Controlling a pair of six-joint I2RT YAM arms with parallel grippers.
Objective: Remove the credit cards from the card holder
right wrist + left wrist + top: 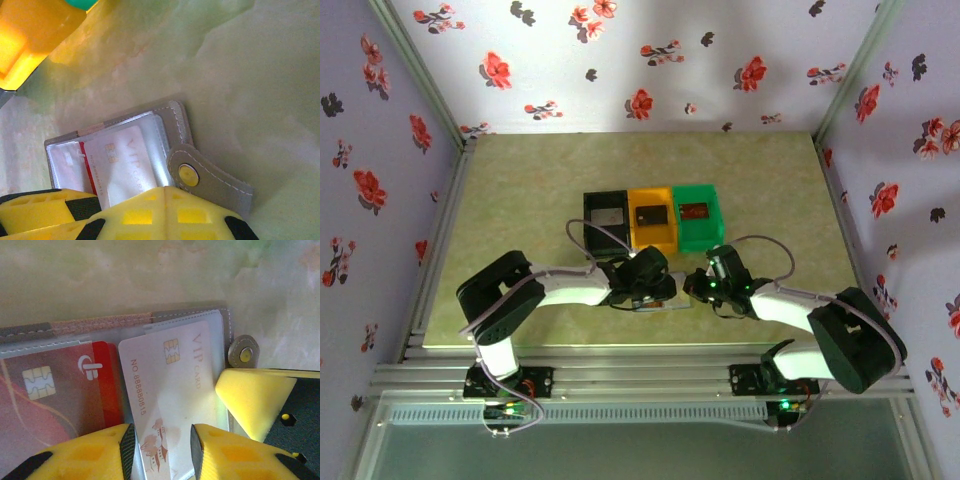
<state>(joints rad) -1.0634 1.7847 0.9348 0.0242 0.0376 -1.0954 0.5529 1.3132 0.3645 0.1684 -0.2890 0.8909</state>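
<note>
Card holder [658, 300] lies open on the worktop [520, 220], under the left pincer [648, 288] and right pincer [702, 286], bins [655, 240] beyond them. Left wrist: the left pincer [161, 442], narrowly parted, straddles a white VIP card [170, 385] in its sleeve, apparently to slide it out; a red card [55, 390] sits leftward. Right wrist: the right pincer [165, 192], closed, presses the holder's edge, likely pinning it.
</note>
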